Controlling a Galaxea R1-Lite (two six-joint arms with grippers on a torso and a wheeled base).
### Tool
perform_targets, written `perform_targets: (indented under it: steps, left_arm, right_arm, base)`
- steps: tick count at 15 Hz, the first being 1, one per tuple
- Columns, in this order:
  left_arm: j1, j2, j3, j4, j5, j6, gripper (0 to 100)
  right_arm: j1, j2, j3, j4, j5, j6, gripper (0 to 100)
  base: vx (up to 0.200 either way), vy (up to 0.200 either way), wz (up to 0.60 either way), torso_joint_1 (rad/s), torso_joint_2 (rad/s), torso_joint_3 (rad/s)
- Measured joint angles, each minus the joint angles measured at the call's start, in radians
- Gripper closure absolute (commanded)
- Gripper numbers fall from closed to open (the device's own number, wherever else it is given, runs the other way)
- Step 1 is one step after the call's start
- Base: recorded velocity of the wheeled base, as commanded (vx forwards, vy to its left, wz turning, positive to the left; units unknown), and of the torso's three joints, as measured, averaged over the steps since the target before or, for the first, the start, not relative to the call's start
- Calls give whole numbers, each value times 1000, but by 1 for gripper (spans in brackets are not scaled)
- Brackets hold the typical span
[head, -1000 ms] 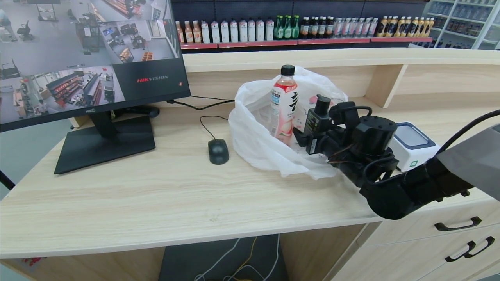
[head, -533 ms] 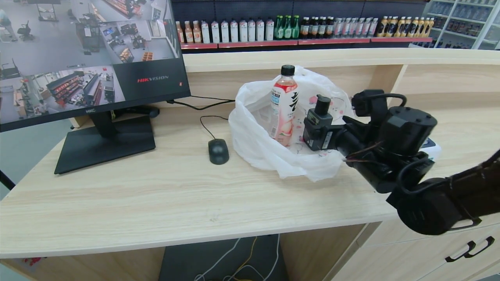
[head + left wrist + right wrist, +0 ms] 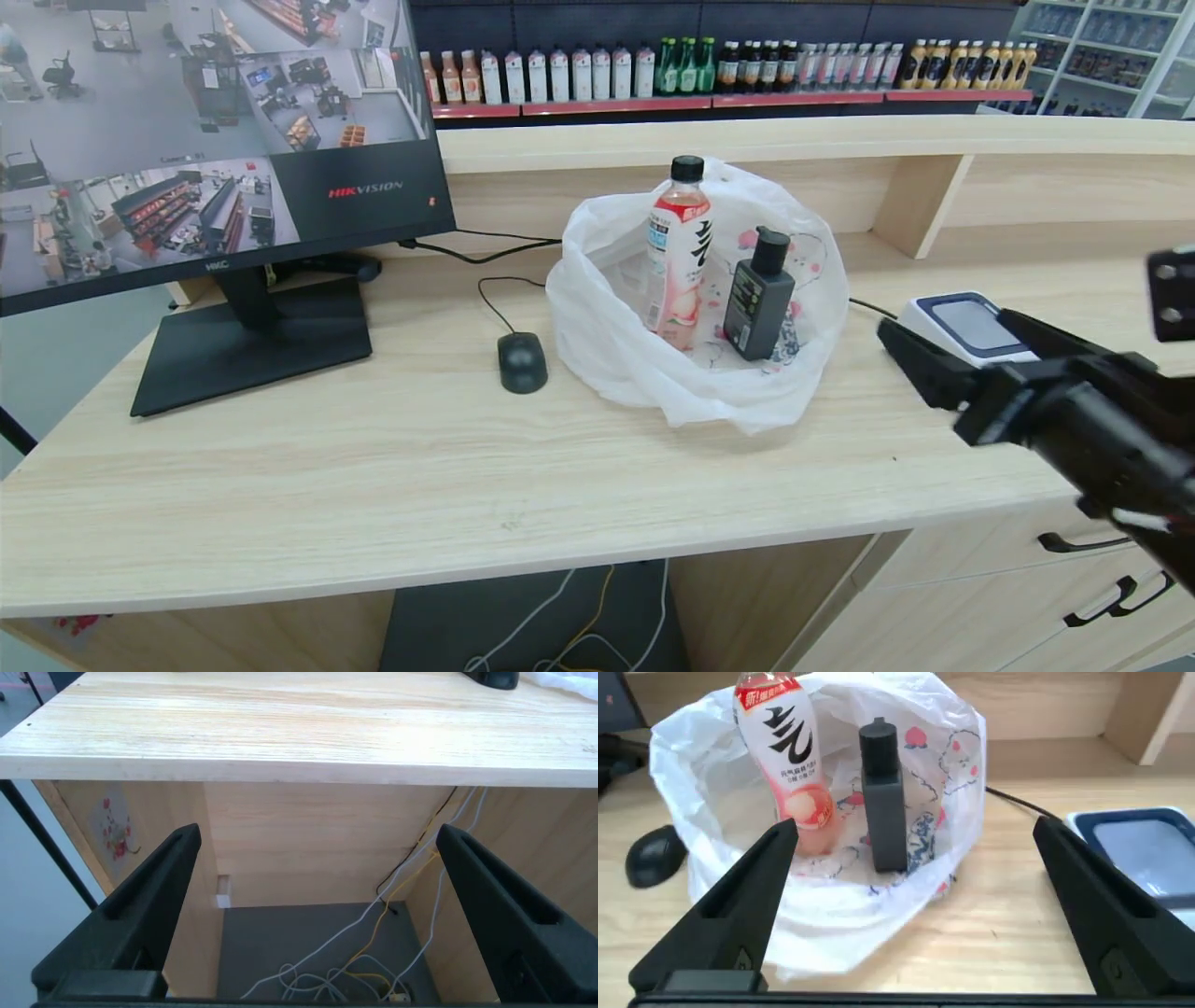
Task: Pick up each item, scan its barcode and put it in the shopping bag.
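While neither arm carries anything, the left gripper (image 3: pixel 318 835) hangs low in front of the counter (image 3: pixel 280 728). Its jaws are spread wide and its fingers are aimed at the hollow under the top, where loose cables (image 3: pixel 355 952) lie ahead of it.

The right gripper (image 3: pixel 943 323) is held just above the right part of the counter, its arm coming in from the right edge. Its fingers are level and wide apart with nothing between them, and they point forward and toward the robot's left. A scanner (image 3: pixel 966 322) sits just beyond the gripper, seen from the head between the two fingers.

Ahead of the fingertips and clear of them stands the white shopping bag (image 3: pixel 607 327), its mouth open. Inside it, in line with the gap between the fingers, a black pump bottle (image 3: pixel 758 299) stands upright. A pink drink bottle (image 3: pixel 679 252) stands upright just beside it, on the side away from the gripper.

Past the bag lie a mouse (image 3: pixel 522 362) and then a monitor (image 3: pixel 215 140). Farthest back runs a shelf of bottles (image 3: pixel 709 65).
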Motion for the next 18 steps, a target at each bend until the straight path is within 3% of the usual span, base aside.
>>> perform_targets:
  steps: [3,9,11,14,18]
  left_arm:
    - [0,0,0,0,0,8,0]
    - [-1,0,0,0,0,9,0]
    - [-1,0,0,0,0,9,0]
    - [0,0,0,0,0,9,0]
    - [-1,0,0,0,0,10,0]
  right_arm:
    - [0,-314,155,213,0,-7,0]
    - [2,-1004,238,1015,84,-7,0]
    - [3,-1179,269,1202,139,-3,0]
    - [-14,-1282,294,1224,155,1,0]
    - [-216,-1241,298,1225,153,2,0]
  base:
    - [0,0,0,0,0,0]
    - [0,0,0,0,0,0]
    - [0,0,0,0,0,0]
    - [0,0,0,0,0,0]
    - [0,0,0,0,0,0]
